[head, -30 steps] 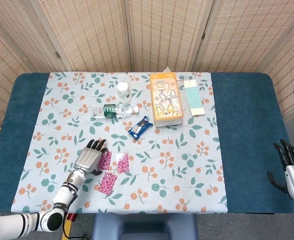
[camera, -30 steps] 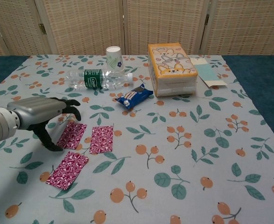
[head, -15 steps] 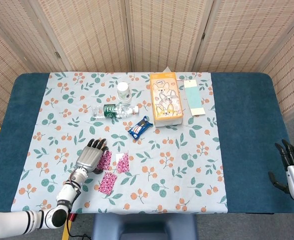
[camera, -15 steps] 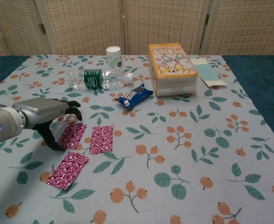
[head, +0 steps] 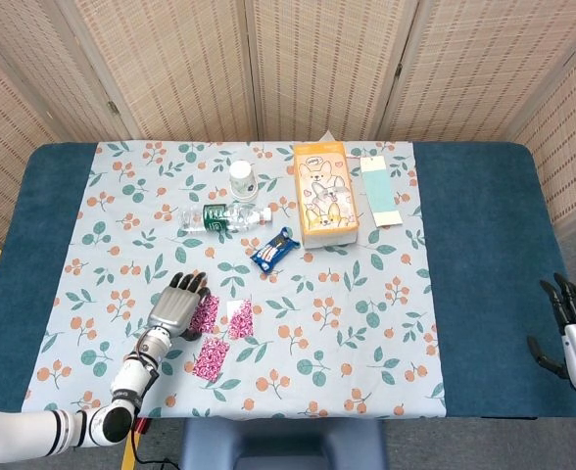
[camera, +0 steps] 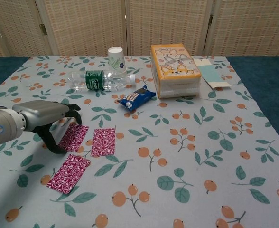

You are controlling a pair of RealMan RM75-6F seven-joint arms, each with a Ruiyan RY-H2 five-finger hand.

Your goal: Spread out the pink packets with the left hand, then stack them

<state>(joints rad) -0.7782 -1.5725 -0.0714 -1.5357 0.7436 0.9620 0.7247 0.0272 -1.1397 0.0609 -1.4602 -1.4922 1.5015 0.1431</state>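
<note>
- The left robot hand (camera: pixel 47 116) hovers low at the near left of the bench (head: pixel 474 294), palm down, fingers curled downward with a dark fingertip (camera: pixel 59 150) at or just above the cloth beside the packets. It holds nothing that I can see; whether the tip actually touches the cloth is hard to tell.
- Just right of that hand lies the left pink packet (camera: pixel 74 137), partly under the fingers in the head view.
- The middle pink packet (camera: pixel 104 141) lies just beside it to the right, with a narrow strip of cloth between the two.
- The near pink packet (camera: pixel 69 173) lies closer to the robot, apart from the other two.
- All three lie flat and separate, none overlapping, so the spreading looks finished; the stacking has not begun and is all that remains.
- The right robot hand (head: pixel 574 333) hangs past the near right edge of the bench, fingers apart and empty, well away from the packets.
- Farther off stand a paper cup (camera: pixel 115 58), a clear bottle lying on its side (camera: pixel 99 80), a blue snack wrapper (camera: pixel 136 98), a tissue box (camera: pixel 174 69) and a pale green card (camera: pixel 211 73).
</note>
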